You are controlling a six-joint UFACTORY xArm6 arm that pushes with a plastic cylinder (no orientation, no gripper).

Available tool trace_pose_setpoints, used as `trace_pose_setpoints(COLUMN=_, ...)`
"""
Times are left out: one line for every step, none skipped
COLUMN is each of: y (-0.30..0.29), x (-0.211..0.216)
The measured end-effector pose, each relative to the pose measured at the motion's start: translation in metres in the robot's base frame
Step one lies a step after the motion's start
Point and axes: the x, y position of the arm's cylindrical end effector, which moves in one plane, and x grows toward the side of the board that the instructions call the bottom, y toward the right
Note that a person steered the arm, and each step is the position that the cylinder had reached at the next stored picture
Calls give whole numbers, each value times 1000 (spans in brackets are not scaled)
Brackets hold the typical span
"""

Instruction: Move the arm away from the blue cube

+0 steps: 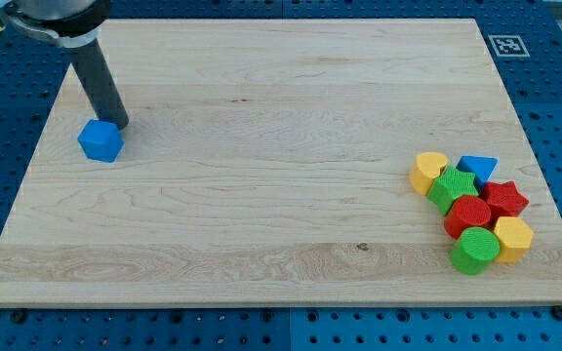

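Observation:
A blue cube (100,140) lies on the wooden board (281,156) near the view's left edge, in the upper part. My tip (118,124) stands right at the cube's upper right corner, touching it or nearly so. The dark rod rises from there toward the view's top left corner.
A tight cluster of blocks sits at the view's lower right: a yellow heart-like block (427,171), a blue triangle (477,167), a green star (454,185), a red star (504,200), a red cylinder (469,214), a yellow block (513,237) and a green cylinder (475,251).

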Motion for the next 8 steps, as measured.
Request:
trace_pose_setpoints(y=-18, x=4)
trace_pose_setpoints(y=-30, x=11)
trace_pose_setpoints(y=-30, x=13)
trace_pose_setpoints(y=-25, x=2)
trace_pose_setpoints(y=9, x=1)
trace_pose_setpoints(y=28, x=11)
trace_pose_setpoints(y=30, x=18)
trace_pose_setpoints(y=30, x=18)
